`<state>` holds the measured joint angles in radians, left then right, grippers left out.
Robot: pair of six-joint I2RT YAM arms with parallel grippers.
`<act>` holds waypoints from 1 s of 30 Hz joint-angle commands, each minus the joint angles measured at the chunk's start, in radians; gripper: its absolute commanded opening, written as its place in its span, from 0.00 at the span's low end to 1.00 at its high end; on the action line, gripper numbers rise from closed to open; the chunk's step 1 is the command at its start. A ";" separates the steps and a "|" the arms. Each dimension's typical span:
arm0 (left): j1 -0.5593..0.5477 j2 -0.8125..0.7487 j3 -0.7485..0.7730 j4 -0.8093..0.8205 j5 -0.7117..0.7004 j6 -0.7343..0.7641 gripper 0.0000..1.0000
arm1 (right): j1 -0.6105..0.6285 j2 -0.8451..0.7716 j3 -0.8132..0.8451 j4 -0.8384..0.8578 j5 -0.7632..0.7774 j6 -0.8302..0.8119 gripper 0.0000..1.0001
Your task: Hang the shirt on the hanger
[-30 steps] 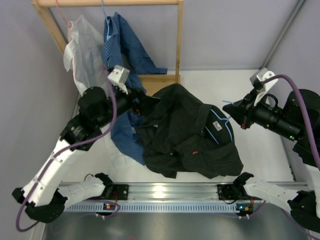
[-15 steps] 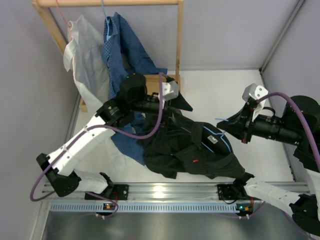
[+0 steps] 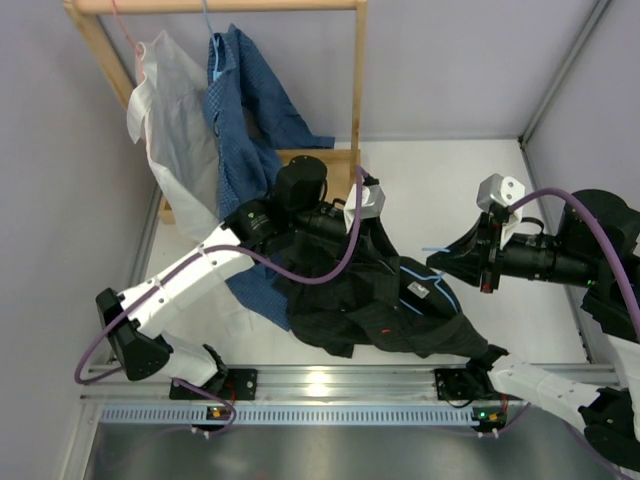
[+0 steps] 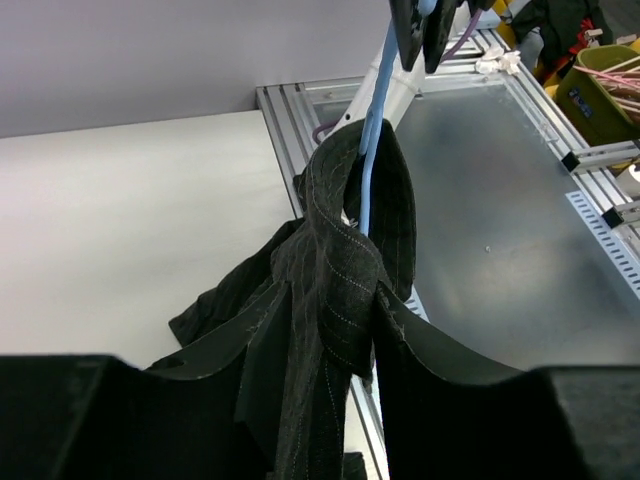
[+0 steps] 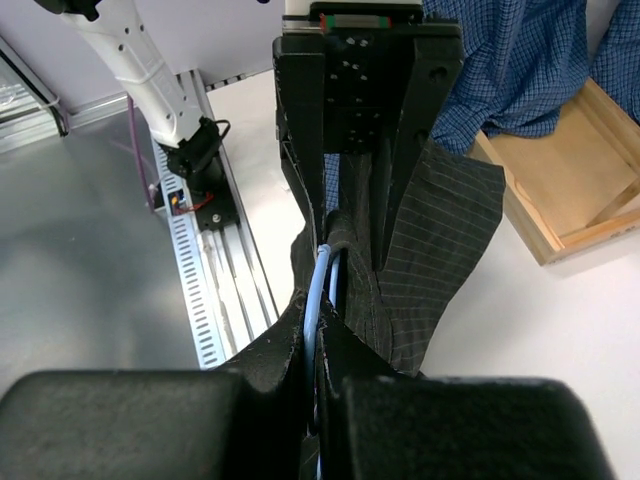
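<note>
Left gripper (image 4: 325,350), jaws closing on black pinstriped button-up shirt (image 3: 350,300), has swung to centre. Right gripper (image 5: 318,320), jaws grasping thin light-blue wire hanger (image 4: 372,130), edged inward. Fabric now draping wire.

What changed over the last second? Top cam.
The left gripper swung right, from the shirt's left edge to over its middle, its jaws now closing on the shirt. The right gripper shifted left with the hanger. Nothing let go. The blue checked shirt and white garment hang as before.
</note>
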<state>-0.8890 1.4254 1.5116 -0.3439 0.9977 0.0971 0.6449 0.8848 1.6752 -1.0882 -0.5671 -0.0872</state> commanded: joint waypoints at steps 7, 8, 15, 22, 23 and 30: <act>-0.001 0.009 -0.014 -0.049 0.122 0.076 0.03 | 0.001 0.017 0.035 0.077 -0.042 0.001 0.00; -0.001 0.009 -0.016 -0.049 0.131 0.079 0.00 | -0.001 0.020 0.032 0.083 -0.042 0.004 0.00; 0.010 -0.045 -0.014 -0.050 0.099 0.108 0.00 | -0.001 -0.039 -0.058 0.119 0.005 0.024 0.36; 0.048 -0.123 -0.005 -0.061 0.013 0.049 0.00 | 0.001 -0.341 -0.209 0.084 0.272 0.063 0.86; 0.048 -0.147 -0.014 -0.061 0.004 0.043 0.00 | 0.001 -0.374 -0.232 0.045 0.289 0.069 0.85; 0.050 -0.233 -0.011 -0.020 -0.111 -0.098 0.00 | 0.010 -0.434 -0.285 -0.081 0.348 0.046 0.79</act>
<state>-0.8402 1.2480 1.4933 -0.4332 0.9394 0.0795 0.6460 0.4019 1.4265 -1.1004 -0.2779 -0.0338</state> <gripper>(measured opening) 0.069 0.805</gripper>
